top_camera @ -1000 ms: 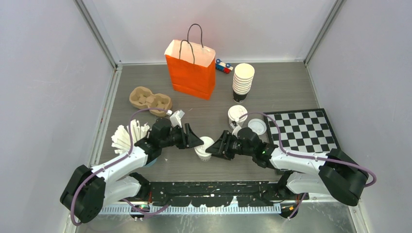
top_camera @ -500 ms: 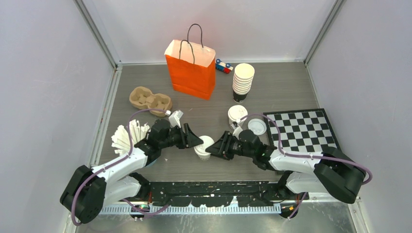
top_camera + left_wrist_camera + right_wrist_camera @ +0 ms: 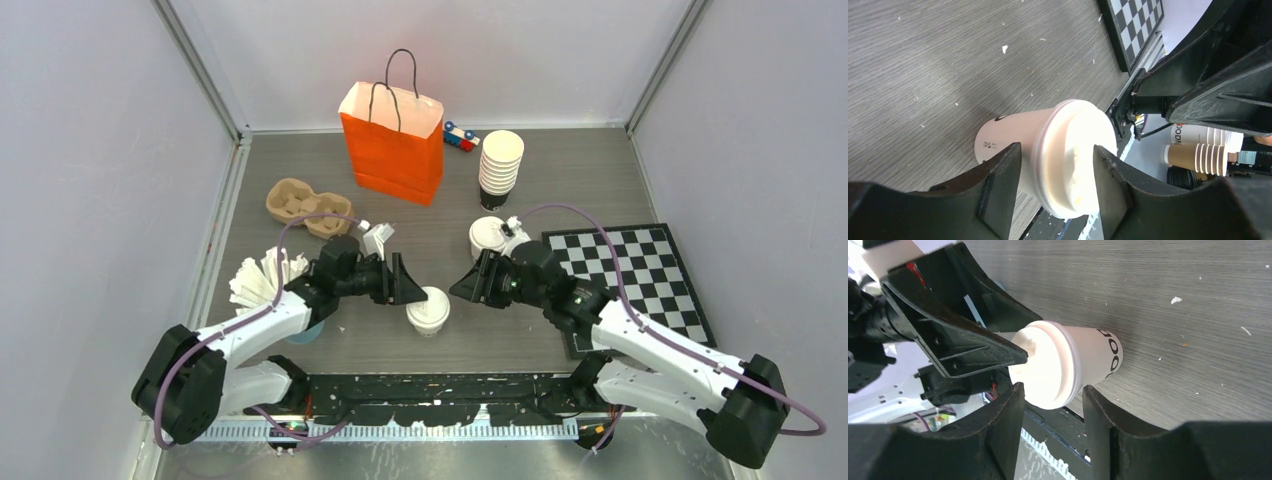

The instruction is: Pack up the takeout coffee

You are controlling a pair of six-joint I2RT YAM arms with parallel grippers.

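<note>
A takeout coffee cup (image 3: pixel 428 311), white paper with its white lid on, stands upright near the table's front edge. My left gripper (image 3: pixel 409 288) is open just left of it, its fingertips over and beside the lid (image 3: pixel 1073 155). My right gripper (image 3: pixel 466 287) is open too and sits a short way right of the cup (image 3: pixel 1093 357), not touching it. A second lidded takeout coffee cup (image 3: pixel 487 238) stands behind the right gripper. The orange paper bag (image 3: pixel 393 143) stands upright and open at the back of the table.
A tall stack of lidless cups (image 3: pixel 500 168) stands right of the bag, with a small toy car (image 3: pixel 460 135) behind it. A cardboard cup carrier (image 3: pixel 308 207) lies at the left. A cup of white paper sticks (image 3: pixel 262 283) sits under my left arm. A chessboard (image 3: pixel 645 275) lies at the right.
My right gripper has drawn back up and to the right, away from the front cup. The left gripper stayed beside the cup, which shifted slightly right. Only the left jaws opened a little.
</note>
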